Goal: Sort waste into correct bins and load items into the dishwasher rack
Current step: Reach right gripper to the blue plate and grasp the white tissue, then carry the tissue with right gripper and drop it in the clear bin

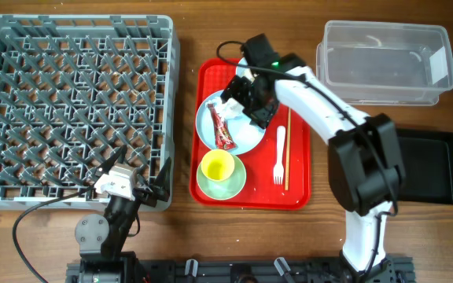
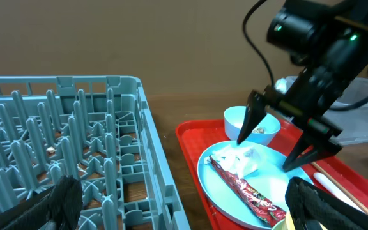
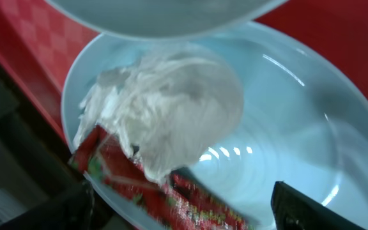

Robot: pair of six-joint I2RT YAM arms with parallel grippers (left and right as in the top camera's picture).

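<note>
Crumpled white tissue lies on the light blue plate, on the half toward the red serving tray's far edge. Its near end overlaps the red snack wrapper, which runs toward the plate's near rim. The plate sits in the tray's left half, just in front of a light blue bowl at the tray's far edge.

The right gripper hangs straight over the tissue with its jaws spread wide, one tip on each side of the wad. It holds nothing, and I cannot tell whether the tips touch the plate.

A yellow cup stands in a mint bowl at the tray's near-left corner.

The left gripper is fully open and empty at the near-right corner of the grey rack, well apart from the tray.
</note>
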